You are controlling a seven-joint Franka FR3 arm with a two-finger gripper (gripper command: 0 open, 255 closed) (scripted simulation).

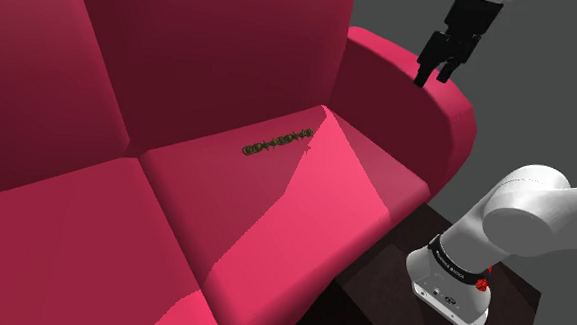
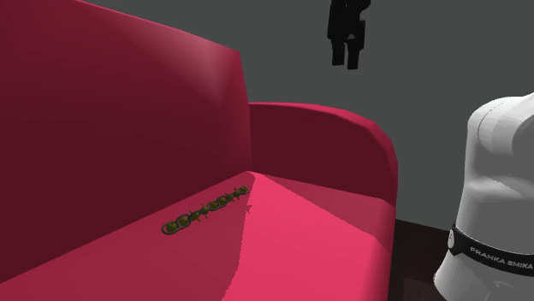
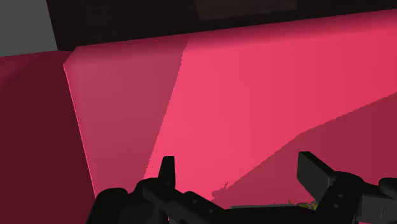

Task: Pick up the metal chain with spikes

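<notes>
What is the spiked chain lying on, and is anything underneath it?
The chain lies flat on the sofa's red seat cushion, in shadow close to the backrest. Nothing else shows beneath it; the strip of cushion under its links is covered.

The shoulder view looks steeply down over the sofa (image 1: 274,216) from beside the arm (image 1: 515,211), while the second exterior view, lower and nearer, shares its armrest (image 1: 400,81) corner.

Red sofa (image 1: 271,286), two seat cushions with a seam between them. Sofa's backrest (image 1: 211,53) is a darker red, in shade. Rounded armrest (image 1: 400,91) closes the sofa's end and rises above the seat. The end cushion (image 1: 315,208) beside that armrest is half lit, half shadowed on a diagonal. Plain grey wall (image 1: 540,87) behind the sofa.
</notes>
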